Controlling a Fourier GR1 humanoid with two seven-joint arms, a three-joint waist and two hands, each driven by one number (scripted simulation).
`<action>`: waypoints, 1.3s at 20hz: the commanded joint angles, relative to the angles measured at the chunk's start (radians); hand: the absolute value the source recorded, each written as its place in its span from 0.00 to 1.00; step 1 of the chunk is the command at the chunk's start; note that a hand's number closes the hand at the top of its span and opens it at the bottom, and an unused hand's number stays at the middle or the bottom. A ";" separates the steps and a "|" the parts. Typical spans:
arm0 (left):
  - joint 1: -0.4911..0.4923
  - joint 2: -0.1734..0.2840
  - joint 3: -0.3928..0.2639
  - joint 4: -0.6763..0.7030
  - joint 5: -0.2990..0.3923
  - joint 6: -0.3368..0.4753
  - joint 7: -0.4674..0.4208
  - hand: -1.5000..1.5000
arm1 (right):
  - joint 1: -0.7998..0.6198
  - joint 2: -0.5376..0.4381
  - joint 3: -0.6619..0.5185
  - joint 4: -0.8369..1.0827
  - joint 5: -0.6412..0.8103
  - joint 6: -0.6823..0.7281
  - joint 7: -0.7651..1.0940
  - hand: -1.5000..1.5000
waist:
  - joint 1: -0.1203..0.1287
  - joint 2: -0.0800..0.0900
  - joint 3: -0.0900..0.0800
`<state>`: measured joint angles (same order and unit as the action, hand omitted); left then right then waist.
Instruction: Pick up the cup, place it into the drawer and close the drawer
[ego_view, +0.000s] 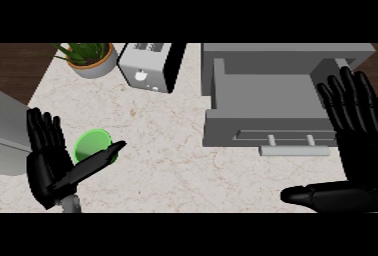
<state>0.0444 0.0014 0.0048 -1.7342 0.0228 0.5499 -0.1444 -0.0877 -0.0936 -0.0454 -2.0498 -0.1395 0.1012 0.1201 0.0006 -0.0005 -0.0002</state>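
Observation:
A green cup (91, 144) stands on the pale marble counter (162, 145) at the left. My left hand (50, 160) is open just beside it, with straight fingers to the cup's left and the thumb reaching across its lower rim. The grey drawer (266, 107) stands pulled open at the right, its inside bare and its handle (294, 149) at the front. Over the drawer's right edge, my right hand (353, 145) is open with fingers pointing up and thumb out to the left.
A silver toaster (150, 66) sits at the back centre. A potted plant (90, 58) is at the back left. A grey box (11, 132) juts in at the left edge.

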 joint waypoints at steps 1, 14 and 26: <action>0.023 -0.001 0.028 0.046 0.038 -0.001 -0.048 0.00 | 0.011 0.021 0.017 -0.024 0.012 -0.017 0.013 0.00 | 0.000 0.000 0.000; 0.007 0.029 0.150 0.373 0.199 -0.154 -0.318 0.00 | 0.002 0.021 0.021 -0.053 0.004 -0.014 0.058 0.00 | -0.001 0.000 0.000; -0.011 0.034 0.197 0.553 0.259 -0.213 -0.470 0.00 | -0.007 0.020 0.036 -0.059 0.031 -0.011 0.083 0.00 | 0.000 0.000 0.000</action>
<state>0.0272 0.0292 0.1807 -1.2304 0.2630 0.3695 -0.5838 -0.0698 -0.0731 -0.0175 -2.1094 -0.1238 0.1025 0.1681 0.0002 -0.0021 0.0026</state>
